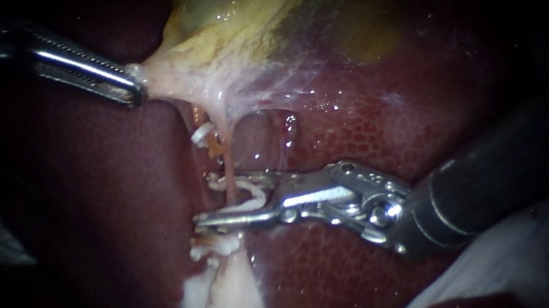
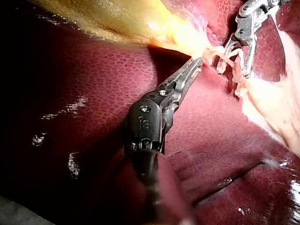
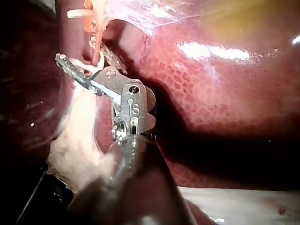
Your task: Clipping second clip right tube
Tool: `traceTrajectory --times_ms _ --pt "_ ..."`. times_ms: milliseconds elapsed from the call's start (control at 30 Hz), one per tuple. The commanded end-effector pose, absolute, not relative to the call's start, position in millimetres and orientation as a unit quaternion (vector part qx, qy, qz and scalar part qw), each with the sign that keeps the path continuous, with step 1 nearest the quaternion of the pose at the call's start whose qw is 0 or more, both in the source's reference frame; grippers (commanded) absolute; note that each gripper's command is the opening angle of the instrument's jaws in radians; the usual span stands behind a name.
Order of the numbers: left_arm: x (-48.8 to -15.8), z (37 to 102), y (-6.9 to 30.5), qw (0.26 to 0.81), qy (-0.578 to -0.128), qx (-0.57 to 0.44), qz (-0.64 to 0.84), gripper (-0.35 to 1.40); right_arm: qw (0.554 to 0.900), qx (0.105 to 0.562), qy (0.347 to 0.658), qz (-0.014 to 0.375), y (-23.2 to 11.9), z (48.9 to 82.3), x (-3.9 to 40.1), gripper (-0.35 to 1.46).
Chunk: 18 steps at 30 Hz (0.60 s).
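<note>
1. The dark red, finely mottled liver [image 1: 343, 278] fills most of the field in all three views.
2. The yellow-green, glistening gallbladder [image 1: 237, 12] lies above it in the endoscope view. It tapers through webby strands to a pale gallbladder neck [image 1: 162, 84].
3. A pale white band of fatty tissue [image 1: 224, 305] runs below the working site. The right wrist view shows it lying beside the shaft of that arm's instrument.
4. The left instrument [image 1: 134, 88], a slim metal shaft with long narrow jaws, has its jaws pinched on the gallbladder neck. The left wrist view shows their toothed edges close up.
5. The right instrument [image 1: 218, 198] has a dark shaft and a bright hinged metal tip. Its jaws stand spread, yet both bear on an open white plastic clip [image 1: 250, 197] seated between them.
6. The thin pink right tube [image 1: 231, 166] runs down from the neck and through that open clip (the right wrist view shows the crossing nearest).
7. Just beside it, a small white clip [image 1: 201, 134] sits on an orange-tinged strand [image 1: 213, 144], apart from the jaws.
8. Writing: a stamped mark shows on each instrument's wrist housing, in its own wrist view only (not transcribed).
</note>
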State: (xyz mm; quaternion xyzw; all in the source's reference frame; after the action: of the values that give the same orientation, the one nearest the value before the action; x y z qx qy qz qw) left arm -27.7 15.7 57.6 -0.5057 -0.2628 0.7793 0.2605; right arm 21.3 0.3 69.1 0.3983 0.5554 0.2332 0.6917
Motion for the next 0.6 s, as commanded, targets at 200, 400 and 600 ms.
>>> traceTrajectory --times_ms 200,400,600 --pt "-27.7 57.5 15.7 0.261 -0.263 -0.506 0.779 -0.35 0.688 0.417 0.554 0.215 -0.7 67.5 21.6 0.49" --pt "-27.7 57.5 15.7 0.261 -0.263 -0.506 0.779 -0.35 0.672 0.443 0.561 0.195 -1.5 65.5 21.6 0.45" --pt "-27.7 57.5 15.7 0.261 -0.263 -0.506 0.779 -0.35 0.656 0.475 0.555 0.192 -1.5 64.1 22.0 0.42"
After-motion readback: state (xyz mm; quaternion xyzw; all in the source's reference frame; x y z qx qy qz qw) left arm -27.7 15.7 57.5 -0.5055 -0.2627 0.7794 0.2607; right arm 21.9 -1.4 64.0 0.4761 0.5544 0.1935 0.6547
